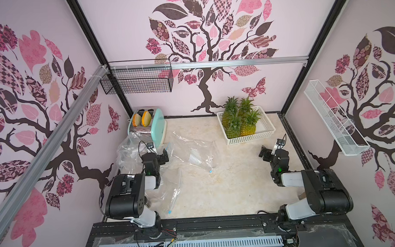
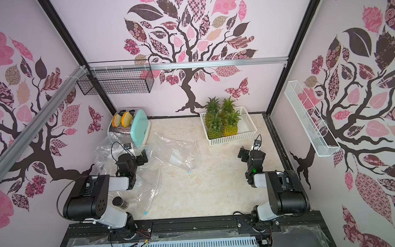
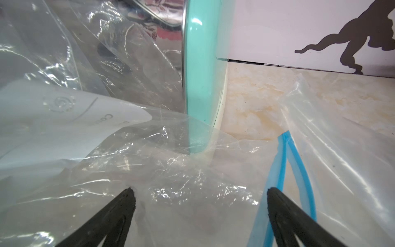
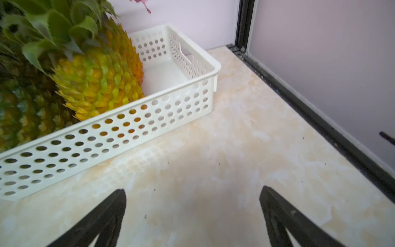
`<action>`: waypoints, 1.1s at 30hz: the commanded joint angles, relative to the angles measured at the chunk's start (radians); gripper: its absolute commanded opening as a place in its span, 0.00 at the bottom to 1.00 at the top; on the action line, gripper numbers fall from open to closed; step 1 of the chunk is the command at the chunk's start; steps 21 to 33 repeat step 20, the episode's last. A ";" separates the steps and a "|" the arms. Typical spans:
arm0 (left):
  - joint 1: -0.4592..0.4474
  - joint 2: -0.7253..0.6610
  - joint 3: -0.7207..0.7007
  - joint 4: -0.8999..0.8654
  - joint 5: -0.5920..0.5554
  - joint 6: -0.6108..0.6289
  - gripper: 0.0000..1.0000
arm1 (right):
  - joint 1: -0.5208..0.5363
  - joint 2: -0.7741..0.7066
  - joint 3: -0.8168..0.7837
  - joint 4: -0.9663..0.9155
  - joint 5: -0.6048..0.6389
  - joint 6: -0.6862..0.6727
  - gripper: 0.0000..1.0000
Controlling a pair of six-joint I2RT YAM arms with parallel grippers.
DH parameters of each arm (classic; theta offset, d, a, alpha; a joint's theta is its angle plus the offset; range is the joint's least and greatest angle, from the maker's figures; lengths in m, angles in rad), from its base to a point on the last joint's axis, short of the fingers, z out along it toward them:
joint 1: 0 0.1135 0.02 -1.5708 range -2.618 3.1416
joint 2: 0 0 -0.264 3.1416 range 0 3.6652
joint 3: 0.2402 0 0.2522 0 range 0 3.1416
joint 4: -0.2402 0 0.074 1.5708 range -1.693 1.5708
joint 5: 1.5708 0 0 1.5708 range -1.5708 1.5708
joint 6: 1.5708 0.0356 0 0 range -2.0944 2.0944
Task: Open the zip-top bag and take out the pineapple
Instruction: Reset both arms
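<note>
Both pairs of fingers are spread and hold nothing. The left fingers [image 1: 164,156] hover over crumpled clear film at the left. The right fingers [image 1: 266,153] hover over bare surface [image 1: 228,184], just on the near side of the basket [image 1: 249,139]. Four pineapples [image 1: 239,124] stand in that basket, far right; none shows in any bag. The middle bag [image 1: 194,151] looks flat and empty, and so does the near bag [image 1: 171,190].

If a bag is to be opened, pinch one lip beside the blue zip [image 3: 285,162] and let the other arm pull the opposite lip. The toaster [image 1: 157,125] crowds the left arm, and loose film could snag.
</note>
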 commanded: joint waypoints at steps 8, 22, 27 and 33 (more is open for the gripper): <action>-0.006 0.005 -0.008 0.043 -0.010 0.016 0.98 | 0.042 0.066 -0.017 0.161 -0.005 -0.069 0.99; -0.008 0.010 -0.007 0.045 -0.005 0.019 0.98 | 0.042 0.061 -0.017 0.151 -0.006 -0.069 1.00; -0.008 0.010 -0.007 0.045 -0.005 0.019 0.98 | 0.042 0.061 -0.017 0.151 -0.006 -0.069 1.00; -0.008 0.010 -0.007 0.045 -0.005 0.019 0.98 | 0.042 0.061 -0.017 0.151 -0.006 -0.069 1.00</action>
